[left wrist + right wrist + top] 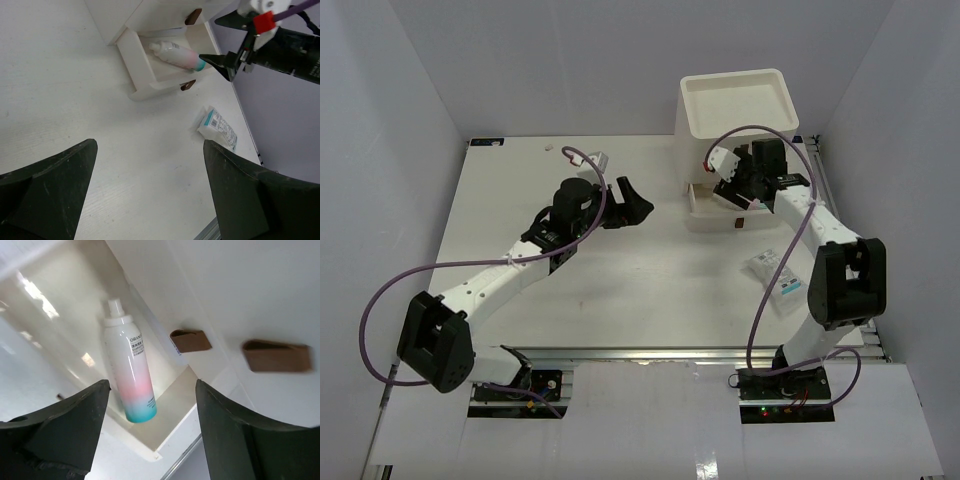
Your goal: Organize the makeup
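1. A robot test cell in a lab: a flat white counter [620,290] is boxed in by plain pale grey panel walls [570,60] behind it and at both sides.
2. Along the counter's near edge, a bare aluminium rail [650,353] carries two white-and-black jointed robot arms [490,285] trailing loose purple cables [380,295].

Tube [131,375] glossy plastic; drawer [65,310] smooth white plastic w/ 3 brown matt handles [190,340]; table [75,100] matt.
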You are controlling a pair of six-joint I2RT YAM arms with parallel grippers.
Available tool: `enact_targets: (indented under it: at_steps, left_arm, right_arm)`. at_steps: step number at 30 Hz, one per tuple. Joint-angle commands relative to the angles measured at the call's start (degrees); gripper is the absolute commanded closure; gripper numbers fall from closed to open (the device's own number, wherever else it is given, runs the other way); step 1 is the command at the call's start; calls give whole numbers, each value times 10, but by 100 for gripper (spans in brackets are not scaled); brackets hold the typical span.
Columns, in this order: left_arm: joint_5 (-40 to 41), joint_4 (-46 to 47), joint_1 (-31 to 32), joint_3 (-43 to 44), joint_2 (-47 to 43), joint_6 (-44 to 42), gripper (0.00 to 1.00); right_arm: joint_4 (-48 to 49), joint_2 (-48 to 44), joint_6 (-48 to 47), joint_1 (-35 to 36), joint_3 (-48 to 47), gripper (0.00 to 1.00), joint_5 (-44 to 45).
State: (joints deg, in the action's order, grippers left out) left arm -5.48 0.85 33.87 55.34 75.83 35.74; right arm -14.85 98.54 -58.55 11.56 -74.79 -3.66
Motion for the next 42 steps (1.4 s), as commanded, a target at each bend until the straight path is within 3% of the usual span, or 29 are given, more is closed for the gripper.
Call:
enact_targets:
  at_steps: [1, 2, 6, 8, 11, 13, 17, 22, 28, 32, 35, 42]
  left_arm:
    - [-32, 13, -2, 66, 38, -17, 3]
    - [-37, 16, -2, 84, 51, -19, 4]
    - [-57, 13, -2, 172, 122, -29, 17]
    - [-60, 5, -2, 230, 169, -28, 28]
    - [-51, -6, -2, 320, 237, -25, 36]
    - [-36, -6, -2, 360, 285, -23, 33]
    - [-11, -22, -1, 458, 365, -20, 24]
    - [7, -25, 2, 602, 459, -29, 21]
    - [37, -34, 6, 705, 532, -28, 19]
    - [65, -32, 7, 727, 554, -23, 23]
    - [69, -36, 9, 733, 563, -23, 36]
    - [57, -58, 14, 741, 572, -35, 48]
  right_arm:
    - [-62, -95, 141, -20, -23, 31, -130]
    - [-68, -109, 176, -31, -15, 38, -164]
    - [-68, -158, 298, -77, 47, 87, -285]
    - [-73, -160, 356, -106, 73, 92, -352]
    - [-76, -163, 377, -147, 111, 92, -431]
    - [-77, -172, 347, -158, 131, 92, -447]
    - [-104, -215, 158, -162, 182, 92, -467]
    - [-146, -245, -52, -162, 233, 92, -447]
    - [-128, -246, -56, -162, 248, 92, -422]
    - [-100, -251, -74, -156, 265, 91, -398]
    - [-85, -258, -146, -148, 278, 89, -374]
    - [-19, -237, -182, -134, 280, 81, -319]
